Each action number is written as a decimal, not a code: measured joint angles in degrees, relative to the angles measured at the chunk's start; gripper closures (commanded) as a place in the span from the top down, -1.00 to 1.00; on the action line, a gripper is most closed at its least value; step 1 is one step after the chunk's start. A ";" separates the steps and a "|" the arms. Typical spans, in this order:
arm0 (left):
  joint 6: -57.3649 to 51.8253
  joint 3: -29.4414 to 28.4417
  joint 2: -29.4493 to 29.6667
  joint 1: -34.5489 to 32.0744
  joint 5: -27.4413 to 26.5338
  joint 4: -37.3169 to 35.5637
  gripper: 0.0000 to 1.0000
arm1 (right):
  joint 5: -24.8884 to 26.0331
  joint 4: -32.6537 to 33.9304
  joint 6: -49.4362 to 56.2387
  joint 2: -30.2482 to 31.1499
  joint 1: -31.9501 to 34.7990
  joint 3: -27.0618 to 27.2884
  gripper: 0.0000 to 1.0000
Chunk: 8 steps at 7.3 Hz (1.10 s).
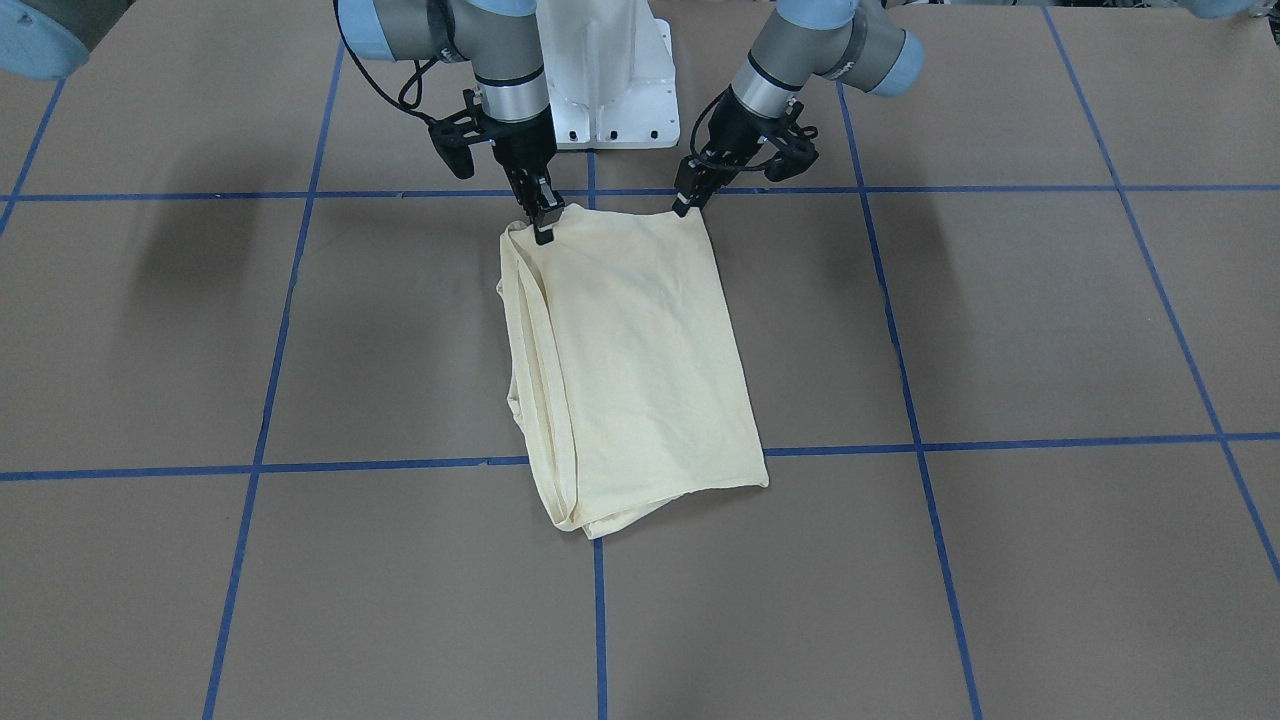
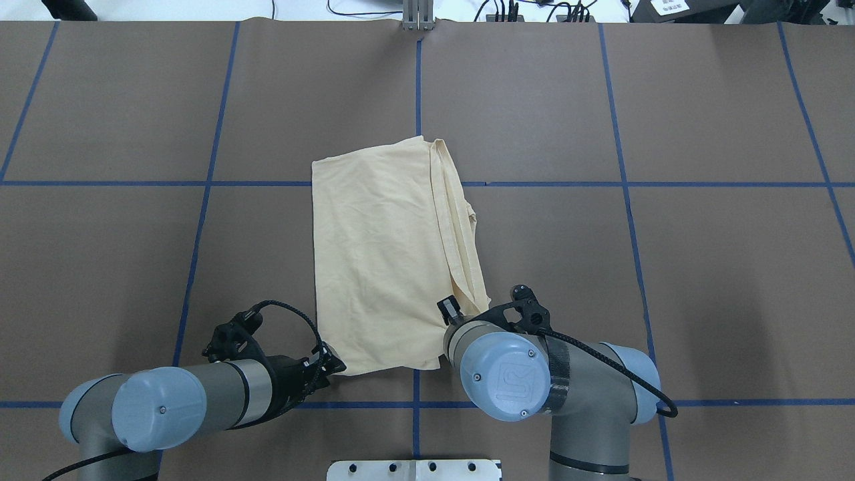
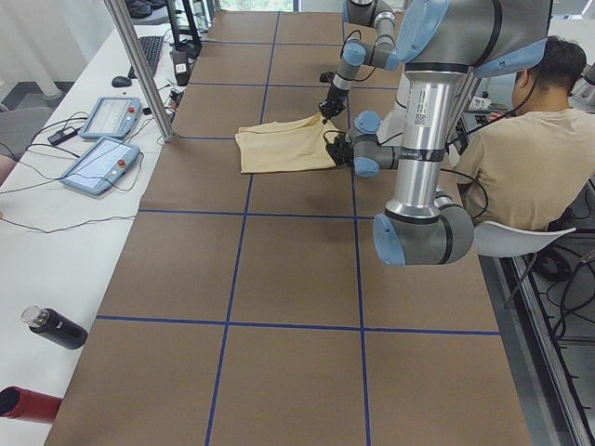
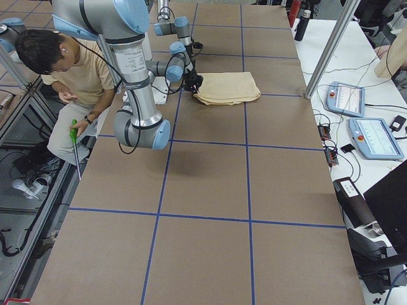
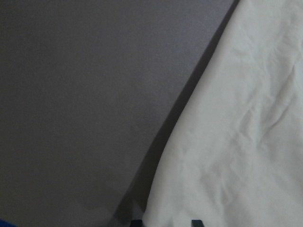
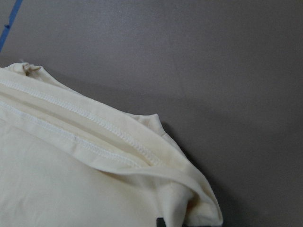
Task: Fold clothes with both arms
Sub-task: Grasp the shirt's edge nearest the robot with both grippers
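Right tool (image 1: pixel 541 232) pinching shirt (image 1: pixel 630 370) top-left corner | left tool (image 1: pixel 684 207) at top-right corner, grip unclear | shirt folded on bench (image 1: pixel 1000 330), frame centre, long axis running down-frame from both tools

Qty per type: shirt (image 1: pixel 630 360) x1. Robot arms x2: left arm (image 1: pixel 800 50), right arm (image 1: pixel 500 50). Grippers x2, 1 per arm: left gripper (image 1: pixel 683 207), right gripper (image 1: pixel 543 233). Pedestal base (image 1: pixel 610 80) x1. Teach pendants x2: near pendant (image 3: pixel 98 164), far pendant (image 3: pixel 110 116). Bottles x2: black bottle (image 3: pixel 54 327), red bottle (image 3: pixel 23 404). Metal post (image 3: pixel 139 70) x1. Operator (image 3: pixel 525 139) x1.
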<state>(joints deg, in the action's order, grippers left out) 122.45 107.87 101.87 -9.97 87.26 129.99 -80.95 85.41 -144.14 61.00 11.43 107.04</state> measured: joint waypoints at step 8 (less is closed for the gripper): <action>1.35 16.09 -5.93 0.21 1.43 -3.90 -1.00 | 0.20 6.17 -1.21 3.67 -1.15 10.91 -1.00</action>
<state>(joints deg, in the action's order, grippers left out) 123.80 123.96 95.94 -9.76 88.70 126.09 -80.75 91.58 -145.35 64.67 10.27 117.95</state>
